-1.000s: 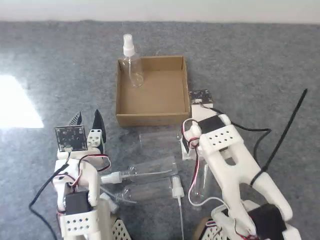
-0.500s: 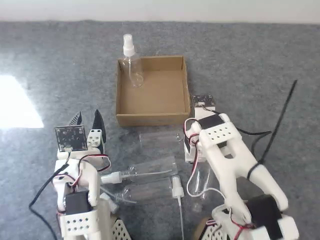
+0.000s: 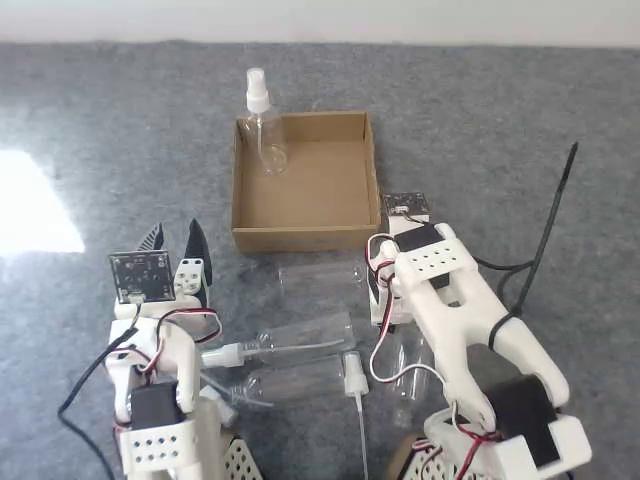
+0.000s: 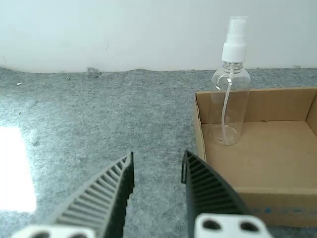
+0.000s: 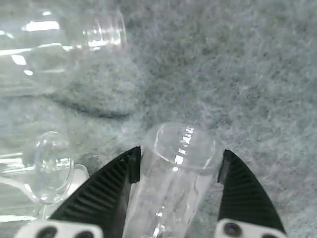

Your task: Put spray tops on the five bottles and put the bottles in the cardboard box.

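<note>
~1 of 5 done: capped bottle point(image 3: 266, 140) stands in box point(image 3: 300, 240), back-left corner. Other bottles point(image 3: 320, 273) lie on mat point(image 3: 500, 120) before it. R gripper point(image 5: 181, 151) part-open, jaws round a bare bottle point(image 5: 171, 208); L gripper point(image 4: 157, 156) part-open, holding nothing.

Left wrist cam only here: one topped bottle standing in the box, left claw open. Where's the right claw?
Observer: The right claw is down at a topless bottle lying on the table.
Operator: Other bottles near the box?
Observer: A second topless bottle lies just in front of the box.
Operator: Any loose tops?
Observer: One spray top lies between the two arms, its tube outside any bottle.
</note>
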{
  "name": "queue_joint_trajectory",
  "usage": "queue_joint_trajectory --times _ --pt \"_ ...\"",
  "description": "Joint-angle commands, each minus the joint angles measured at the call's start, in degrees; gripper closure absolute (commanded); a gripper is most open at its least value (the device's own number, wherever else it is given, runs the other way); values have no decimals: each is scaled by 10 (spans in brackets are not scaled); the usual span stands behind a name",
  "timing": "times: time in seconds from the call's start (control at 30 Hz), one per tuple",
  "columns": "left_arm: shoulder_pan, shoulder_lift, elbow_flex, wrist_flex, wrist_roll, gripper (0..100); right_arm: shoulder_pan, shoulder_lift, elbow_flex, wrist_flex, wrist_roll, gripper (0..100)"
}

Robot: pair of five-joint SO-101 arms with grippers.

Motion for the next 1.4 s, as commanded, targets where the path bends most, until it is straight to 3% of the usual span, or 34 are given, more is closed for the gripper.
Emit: queue_joint_trajectory --times 0.0,0.27,0.5,0.83,1.07,1.37 --pt "-3 -7 -4 1 -4 848 7 10 -18 4 -4 794" --pt "-3 -7 -4 1 -4 848 56 12 -39 4 -4 796" --pt "-3 -7 -4 2 -4 848 58 11 -42 -15 -4 918" --pt "-3 -6 -4 2 -4 848 94 7 -72 -25 -10 918" --pt "-3 -6 -4 2 -4 848 175 12 -128 -27 -144 918" --pt "-3 -6 -4 2 -4 848 186 12 -151 -53 -258 918"
